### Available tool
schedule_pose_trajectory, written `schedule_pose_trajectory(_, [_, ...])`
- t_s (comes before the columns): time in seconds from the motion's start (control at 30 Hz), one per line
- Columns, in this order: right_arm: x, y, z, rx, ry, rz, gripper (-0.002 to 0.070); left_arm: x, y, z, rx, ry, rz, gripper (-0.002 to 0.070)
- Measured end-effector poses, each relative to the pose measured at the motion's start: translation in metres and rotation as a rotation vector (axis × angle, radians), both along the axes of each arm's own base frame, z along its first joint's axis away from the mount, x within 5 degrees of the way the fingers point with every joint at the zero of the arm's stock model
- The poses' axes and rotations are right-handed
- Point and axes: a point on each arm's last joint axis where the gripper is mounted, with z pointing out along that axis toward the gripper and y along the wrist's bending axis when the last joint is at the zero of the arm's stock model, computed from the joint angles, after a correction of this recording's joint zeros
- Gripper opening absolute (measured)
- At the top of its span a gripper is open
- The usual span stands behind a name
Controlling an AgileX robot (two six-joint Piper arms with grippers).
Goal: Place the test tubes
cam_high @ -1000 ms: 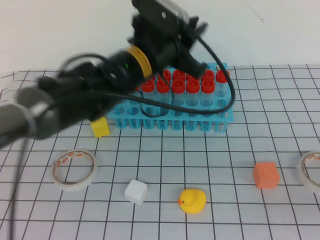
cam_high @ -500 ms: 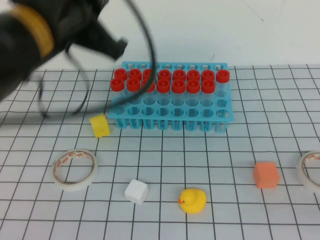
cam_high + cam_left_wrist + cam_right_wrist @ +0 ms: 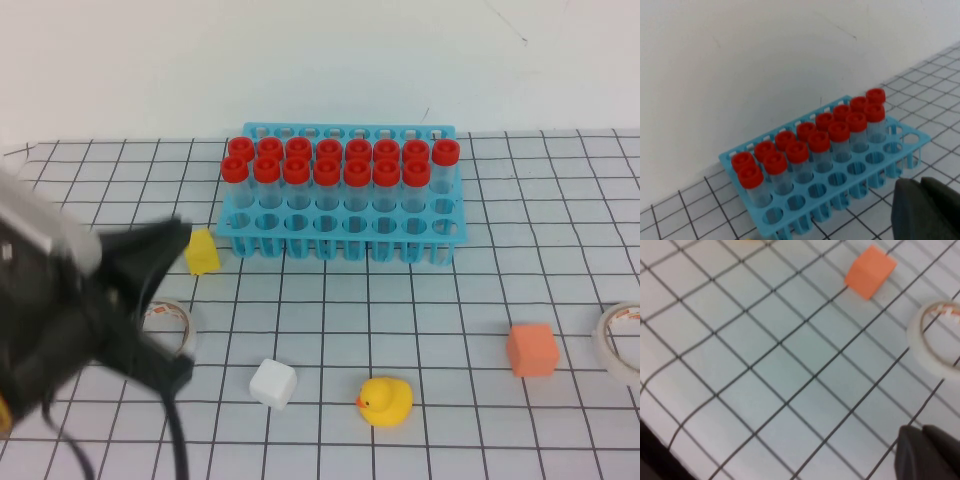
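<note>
Since every tube [image 3: 330, 172] we see stands capped in the rack [image 3: 345, 240] at 12 o'clock, we judge placing approx. done. L gripper [image 3: 921, 187] at 8 o'clock, fingers together, empty. R gripper [image 3: 922, 432] out of the high camera's view, fingers together too, empty. Next: park both arms unless another tube turns up.

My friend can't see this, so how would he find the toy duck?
Find the blue rack of red-capped tubes at the back. Come toward the front edge, between the white cube and the orange cube. Unlike those cubes, the duck is rounded, yellow, with an orange beak.
</note>
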Motion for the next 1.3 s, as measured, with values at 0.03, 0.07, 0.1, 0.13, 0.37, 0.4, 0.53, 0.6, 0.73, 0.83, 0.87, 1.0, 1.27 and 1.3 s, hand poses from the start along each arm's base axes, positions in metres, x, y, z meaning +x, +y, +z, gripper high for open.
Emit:
schedule_pose_trajectory(0.03, [0.000, 0.000, -0.004, -0.008, 0.013, -0.002, -0.0001, -0.003, 0.001, -0.005, 0.012, 0.004, -0.002, 0.0000])
schedule_pose_trajectory(0.07, [-0.001, 0.000, -0.005, -0.012, 0.022, -0.002, -0.0001, -0.005, 0.002, -0.008, 0.021, 0.006, -0.004, 0.0000])
schedule_pose_trajectory(0.1, [-0.001, 0.000, -0.007, -0.016, 0.034, -0.004, -0.0001, -0.006, 0.003, -0.012, 0.029, 0.007, -0.008, 0.0000])
schedule_pose_trajectory(0.13, [-0.001, 0.000, -0.008, -0.019, 0.039, -0.005, -0.0001, -0.007, 0.003, -0.014, 0.034, 0.006, -0.012, 0.0000])
schedule_pose_trajectory(0.37, [-0.002, 0.000, -0.009, -0.025, 0.051, -0.008, -0.0001, -0.010, 0.002, -0.015, 0.030, -0.011, -0.035, 0.0000])
schedule_pose_trajectory(0.4, [-0.002, 0.000, -0.009, -0.026, 0.052, -0.008, -0.0001, -0.010, 0.002, -0.016, 0.031, -0.010, -0.034, 0.0000])
schedule_pose_trajectory(0.53, [-0.002, -0.001, -0.009, -0.027, 0.054, -0.011, -0.0001, -0.010, 0.003, -0.016, 0.034, -0.006, -0.030, 0.0000])
schedule_pose_trajectory(0.6, [-0.002, -0.001, -0.009, -0.027, 0.054, -0.011, -0.0001, -0.010, 0.003, -0.017, 0.039, -0.003, -0.028, 0.0000])
schedule_pose_trajectory(0.73, [-0.002, 0.000, -0.009, -0.025, 0.057, -0.012, -0.0001, -0.011, 0.003, -0.016, 0.062, -0.020, -0.032, 0.0000])
schedule_pose_trajectory(0.83, [-0.002, 0.000, -0.009, -0.025, 0.057, -0.012, -0.0001, -0.016, 0.009, -0.013, 0.129, -0.075, -0.022, 0.0000])
schedule_pose_trajectory(0.87, [-0.002, 0.000, -0.009, -0.025, 0.057, -0.012, -0.0001, -0.018, 0.012, -0.010, 0.147, -0.102, -0.011, 0.0000])
schedule_pose_trajectory(1.0, [-0.002, 0.000, -0.009, -0.025, 0.057, -0.012, -0.0001, -0.032, 0.030, 0.000, 0.114, -0.166, 0.060, 0.0000])
schedule_pose_trajectory(1.27, [-0.002, -0.001, -0.010, -0.025, 0.060, -0.014, -0.0001, -0.060, 0.065, 0.016, -0.135, -0.171, 0.278, 0.0000])
schedule_pose_trajectory(1.3, [-0.002, -0.001, -0.010, -0.025, 0.060, -0.014, -0.0001, -0.064, 0.068, 0.018, -0.162, -0.172, 0.300, 0.0000])
